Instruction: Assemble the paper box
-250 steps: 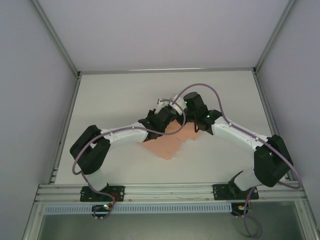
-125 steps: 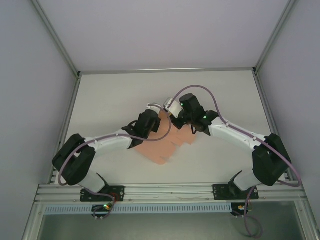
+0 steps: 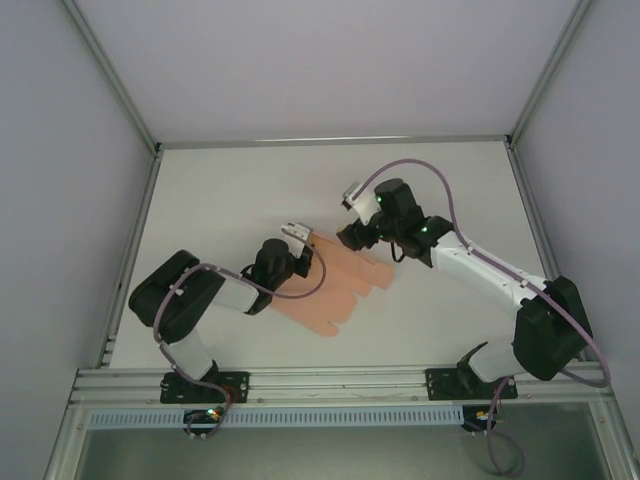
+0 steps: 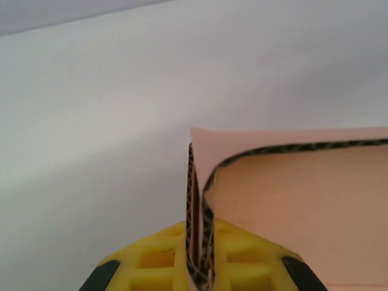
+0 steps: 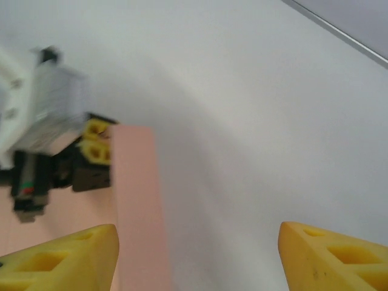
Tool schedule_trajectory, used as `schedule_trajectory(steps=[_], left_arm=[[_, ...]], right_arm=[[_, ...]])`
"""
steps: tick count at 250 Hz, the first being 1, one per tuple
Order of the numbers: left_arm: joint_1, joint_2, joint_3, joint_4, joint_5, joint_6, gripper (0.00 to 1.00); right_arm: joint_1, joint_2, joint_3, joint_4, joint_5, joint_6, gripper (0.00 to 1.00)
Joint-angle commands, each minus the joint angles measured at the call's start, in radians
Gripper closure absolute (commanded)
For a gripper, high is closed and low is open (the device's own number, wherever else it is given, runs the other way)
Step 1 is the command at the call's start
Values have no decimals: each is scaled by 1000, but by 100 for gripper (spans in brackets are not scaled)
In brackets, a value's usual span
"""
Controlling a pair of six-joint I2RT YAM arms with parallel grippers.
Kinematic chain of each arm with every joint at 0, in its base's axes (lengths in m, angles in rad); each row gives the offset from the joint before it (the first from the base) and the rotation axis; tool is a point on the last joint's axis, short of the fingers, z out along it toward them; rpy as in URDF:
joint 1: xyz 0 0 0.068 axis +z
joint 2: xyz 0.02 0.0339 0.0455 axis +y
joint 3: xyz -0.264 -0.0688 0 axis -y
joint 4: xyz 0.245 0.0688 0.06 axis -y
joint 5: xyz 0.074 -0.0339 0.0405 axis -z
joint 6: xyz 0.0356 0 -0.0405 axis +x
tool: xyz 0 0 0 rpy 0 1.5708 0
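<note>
At the far-left corner of the salmon-pink sheet, the left end effector (image 4: pixel 199 267) is clamped on a thin edge of the paper box (image 4: pixel 303 206), its yellow fingers (image 4: pixel 157 260) pressed together with the card standing up between them and curling over to the right. From above, this left end effector (image 3: pixel 297 240) sits low at the sheet's upper-left edge, while the right end effector (image 3: pixel 347 238) hovers just beside the sheet's far edge, with its fingers (image 5: pixel 66 254) spread well apart and nothing between them. In the right wrist view the right end effector (image 5: pixel 197 233) looks down on a raised flap (image 5: pixel 136 206) with the left one pinching it at the far end. The paper box (image 3: pixel 335 290) is not yet a box: it lies as a flat die-cut sheet in the middle of the desk (image 3: pixel 230 190), between the two arms, tabs pointing toward the near right. The card looks light, thin and fairly stiff, so it will likely slide across the smooth desk unless one side is pinned. A grasp is best taken on a flap's free edge close to a crease, with gentle pressure, since a hard pinch mid-panel could dent or kink it
</note>
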Motion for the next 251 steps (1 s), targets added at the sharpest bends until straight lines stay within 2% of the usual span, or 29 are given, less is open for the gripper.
schedule_trajectory(steps=[1, 56, 123, 137, 179, 195, 251], left_arm=[[10, 52, -20, 167, 107, 13, 100], [7, 71, 2, 128, 124, 49, 100], [-3, 83, 17, 73, 103, 77, 100], [-4, 85, 18, 67, 100, 78, 94], [-4, 68, 9, 43, 60, 73, 86], [-4, 64, 6, 34, 55, 75, 80], [-5, 57, -2, 28, 25, 76, 79]], right_arm=[[-29, 70, 91, -65, 15, 83, 29], [-5, 278, 235, -110, -131, 118, 27], [41, 431, 298, -163, -168, 117, 27], [49, 446, 284, -167, -179, 113, 27], [68, 470, 237, -194, -123, 107, 28], [68, 474, 215, -195, -107, 108, 28], [68, 484, 171, -217, -50, 116, 29]])
